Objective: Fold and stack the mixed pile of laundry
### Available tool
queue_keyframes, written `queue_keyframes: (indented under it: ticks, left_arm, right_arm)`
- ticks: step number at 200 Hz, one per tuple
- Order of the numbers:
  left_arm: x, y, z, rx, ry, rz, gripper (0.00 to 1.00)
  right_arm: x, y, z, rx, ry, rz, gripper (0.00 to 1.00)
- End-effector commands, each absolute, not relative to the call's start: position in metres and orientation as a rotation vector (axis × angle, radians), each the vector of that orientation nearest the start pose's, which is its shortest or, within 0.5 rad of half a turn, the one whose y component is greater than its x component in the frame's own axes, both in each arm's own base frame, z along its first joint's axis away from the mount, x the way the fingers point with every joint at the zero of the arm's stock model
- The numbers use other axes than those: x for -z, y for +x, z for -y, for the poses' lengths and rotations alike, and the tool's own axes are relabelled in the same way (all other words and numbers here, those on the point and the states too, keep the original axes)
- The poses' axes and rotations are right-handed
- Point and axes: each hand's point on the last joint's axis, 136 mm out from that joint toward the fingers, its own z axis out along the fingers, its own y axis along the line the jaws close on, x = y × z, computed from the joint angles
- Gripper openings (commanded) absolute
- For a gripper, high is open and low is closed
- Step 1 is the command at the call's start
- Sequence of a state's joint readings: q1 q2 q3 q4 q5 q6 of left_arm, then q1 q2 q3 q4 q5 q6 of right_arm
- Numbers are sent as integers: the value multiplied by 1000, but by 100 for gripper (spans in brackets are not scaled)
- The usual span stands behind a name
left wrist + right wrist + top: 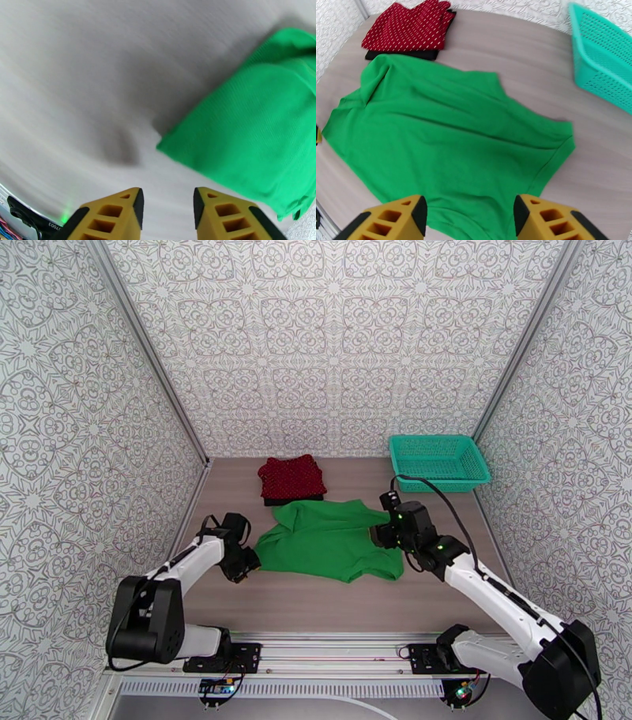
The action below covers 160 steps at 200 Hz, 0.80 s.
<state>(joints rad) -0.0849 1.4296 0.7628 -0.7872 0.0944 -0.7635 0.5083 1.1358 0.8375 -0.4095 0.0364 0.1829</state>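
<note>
As it lies spread, green garment [328, 544], creased

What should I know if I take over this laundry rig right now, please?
Left gripper: open, holding nothing, over the table beside the left corner of the green garment.
Right gripper: open, nothing gripped, above that garment's right edge.
Things: green garment lies spread mid-table; dark red dotted garment sits folded on the black garment at the far side.
Done: red and black look folded and stacked.
Left: fold the green one, then place it on that stack.
</note>
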Motion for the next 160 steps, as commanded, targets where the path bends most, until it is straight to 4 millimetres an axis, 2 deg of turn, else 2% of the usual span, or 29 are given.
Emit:
queue_keyframes:
  ticks: [1, 65, 94, 121, 130, 139, 160]
  left_arm:
    - [-23, 253, 26, 168, -1048, -2821, 41]
    - [-16, 271, 23, 188, -1019, -2791, 41]
    - [-5, 271, 28, 215, -1014, -2811, 36]
    - [2, 270, 32, 246, -996, -2823, 25]
    - [3, 270, 34, 258, -988, -2826, 17]
    - [3, 271, 34, 258, -976, -2829, 0]
    - [-2, 276, 28, 250, -980, -2815, 0]
  right_arm:
    - [-175, 301, -167, -366, -374, -2273, 62]
    - [-165, 296, -170, -406, -370, -2301, 62]
    - [-162, 294, -172, -422, -370, -2316, 62]
    - [-159, 291, -171, -425, -368, -2331, 62]
    - [-157, 290, -171, -425, -370, -2341, 62]
    - [-155, 288, -170, -425, -372, -2347, 62]
    - [-147, 281, -172, -437, -414, -2377, 62]
